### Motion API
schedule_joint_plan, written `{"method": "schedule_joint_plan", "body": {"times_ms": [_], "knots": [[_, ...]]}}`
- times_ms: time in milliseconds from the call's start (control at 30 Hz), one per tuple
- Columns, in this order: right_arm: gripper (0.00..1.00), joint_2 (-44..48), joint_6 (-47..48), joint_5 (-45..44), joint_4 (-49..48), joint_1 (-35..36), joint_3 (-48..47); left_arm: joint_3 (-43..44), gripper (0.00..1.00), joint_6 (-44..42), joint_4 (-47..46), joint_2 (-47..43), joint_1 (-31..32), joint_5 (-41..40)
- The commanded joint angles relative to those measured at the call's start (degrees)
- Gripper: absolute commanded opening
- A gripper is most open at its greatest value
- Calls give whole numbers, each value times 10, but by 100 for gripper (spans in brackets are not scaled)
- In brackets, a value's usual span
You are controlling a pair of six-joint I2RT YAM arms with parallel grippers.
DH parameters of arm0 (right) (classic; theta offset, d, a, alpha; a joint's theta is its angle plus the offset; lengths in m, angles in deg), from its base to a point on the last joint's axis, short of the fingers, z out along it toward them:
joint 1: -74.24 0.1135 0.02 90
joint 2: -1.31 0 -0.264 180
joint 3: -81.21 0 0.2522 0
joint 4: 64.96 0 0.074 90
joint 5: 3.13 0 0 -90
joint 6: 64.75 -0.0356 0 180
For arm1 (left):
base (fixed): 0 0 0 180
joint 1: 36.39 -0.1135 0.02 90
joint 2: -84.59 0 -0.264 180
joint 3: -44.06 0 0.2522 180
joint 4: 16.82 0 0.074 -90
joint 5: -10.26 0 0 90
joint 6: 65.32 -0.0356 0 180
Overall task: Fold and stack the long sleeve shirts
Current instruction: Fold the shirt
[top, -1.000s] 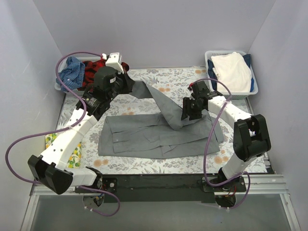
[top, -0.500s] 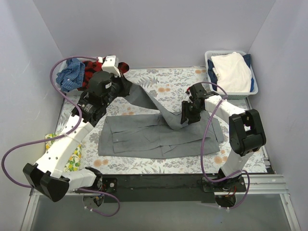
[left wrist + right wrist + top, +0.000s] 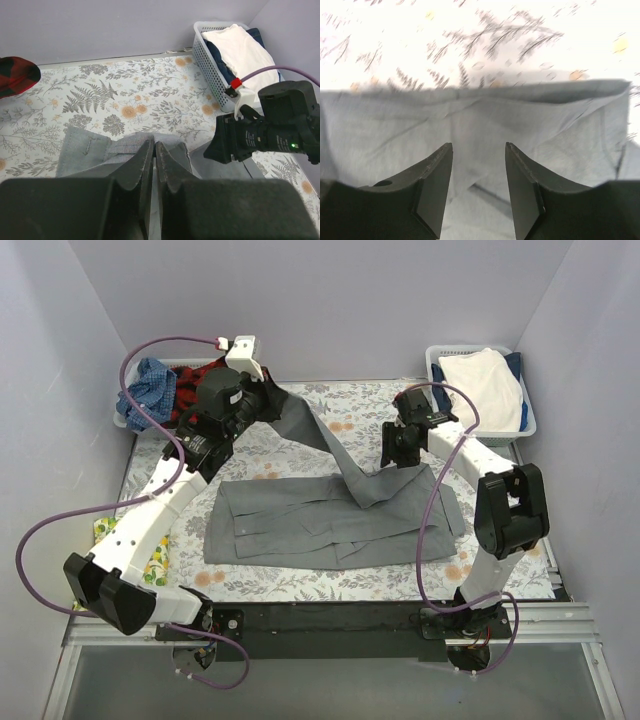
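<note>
Setting: We view a counter [image 3: 300, 585] under a fern-print cover, closed in by plain lilac walls.
Grey button-up shirt [image 3: 300, 525]: It lies at mid-counter. The body is spread flat as a wide rectangle with lengthwise folds already laid in.
Sleeve [image 3: 305, 430]: It rises from the right half of the body and runs diagonally toward the far-left corner, off the counter.
Left fingers [image 3: 154, 150]: They are pressed together on the cuff end of the sleeve, holding it aloft.
Right fingers [image 3: 479, 165]: They stand apart with nothing between them, poised over the grey cloth near where the sleeve leaves the body.
Other shirts: The red-black plaid shirt [image 3: 205, 375] and the blue checked shirt [image 3: 145, 390] sit bunched and unfolded at the far-left corner.
White basket [image 3: 530, 415]: It stands at the far right and holds white and dark blue cloth.
Progress: We judge the task early. One shirt is partly folded with its sleeve not yet laid in, two are untouched, and no stack has been started.
Appearance: The shirt is matte mid-grey and thin. It is softly creased, and the lifted sleeve forms a taut, slightly twisted band.
</note>
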Motion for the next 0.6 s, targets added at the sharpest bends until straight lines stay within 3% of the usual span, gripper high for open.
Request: {"method": "schedule_joint_plan", "body": {"times_ms": [0, 167, 367, 567], "knots": [[55, -36, -3, -61, 12, -8, -54, -4, 6, -4, -13, -33, 2, 18], [54, -89, 4, -132, 59, -12, -97, -10, 9, 0, -3, -31, 2, 47], [54, -112, 5, -153, 79, -19, -103, -14, 10, 11, 1, -17, 3, 68], [46, -105, 1, -163, 110, -24, -72, -21, 11, 10, 6, -13, 2, 65]]}}
